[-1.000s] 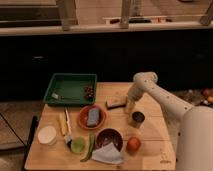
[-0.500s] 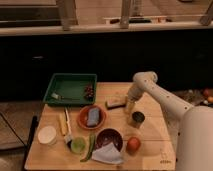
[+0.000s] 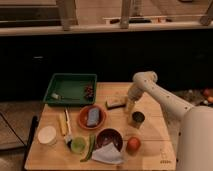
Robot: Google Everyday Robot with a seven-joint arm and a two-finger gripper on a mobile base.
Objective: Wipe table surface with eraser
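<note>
The light wood-plank table surface (image 3: 152, 135) fills the lower middle of the camera view. The eraser (image 3: 115, 103), a small flat block with a dark top and pale base, lies near the table's middle back. My gripper (image 3: 128, 106) hangs from the white arm at the eraser's right end, pointing down to the tabletop. The arm hides whether it touches the eraser.
A green tray (image 3: 70, 89) sits at the back left. A red plate with a blue-grey sponge (image 3: 93, 116), a yellow-handled brush (image 3: 64, 123), a white cup (image 3: 47, 135), a dark bowl (image 3: 109, 137), an orange fruit (image 3: 133, 144) and a metal cup (image 3: 137, 119) crowd the front.
</note>
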